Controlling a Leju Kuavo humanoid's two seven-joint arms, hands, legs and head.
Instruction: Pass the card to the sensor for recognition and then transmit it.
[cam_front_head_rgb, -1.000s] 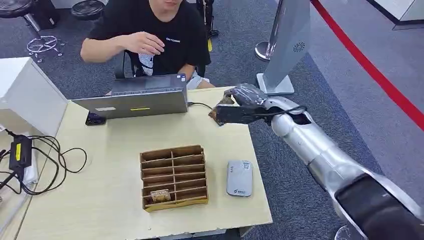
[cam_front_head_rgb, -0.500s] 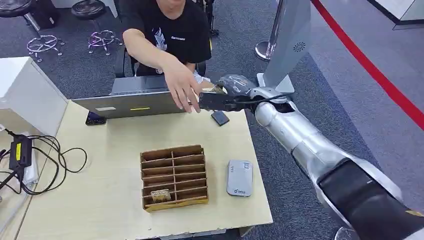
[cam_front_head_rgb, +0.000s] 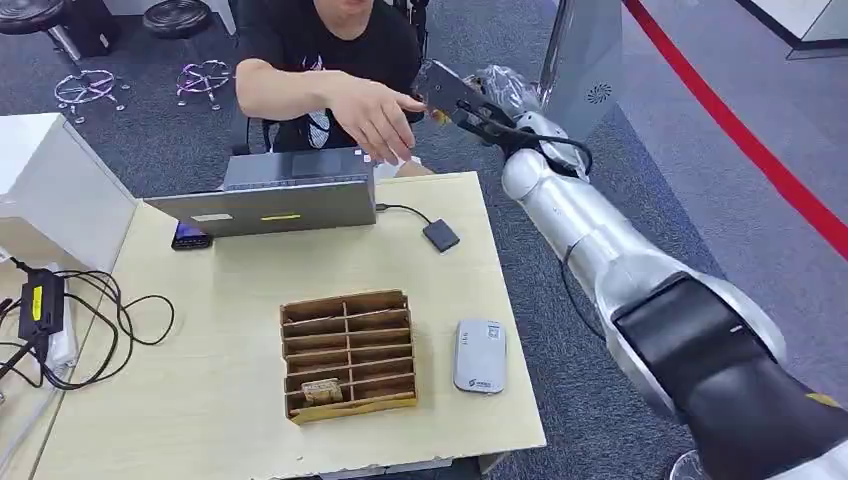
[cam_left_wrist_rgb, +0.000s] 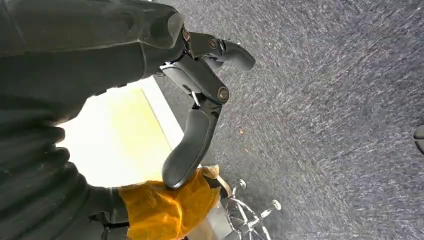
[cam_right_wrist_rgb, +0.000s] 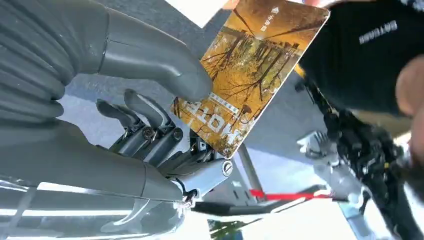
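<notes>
We're at handover: right hand (cam_front_head_rgb: 478, 93) pinches the card (cam_right_wrist_rgb: 252, 75) by thumb and fingers, offered at the person's hand (cam_front_head_rgb: 385, 120). Next: let go once they grip it.

light: bright, even | shadows: soft | wrist views: blown-out glare; motion blur

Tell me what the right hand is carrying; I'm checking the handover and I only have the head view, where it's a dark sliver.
Observer: The right hand pinches a golden-brown hotel card printed with autumn trees, thumb on its face.
Operator: Is the grip deep?
Observer: No, the thumb covers just one corner; most of the card sticks out free.
Operator: And the left hand?
Observer: The left hand holds nothing, fingers apart, above grey carpet.
</notes>
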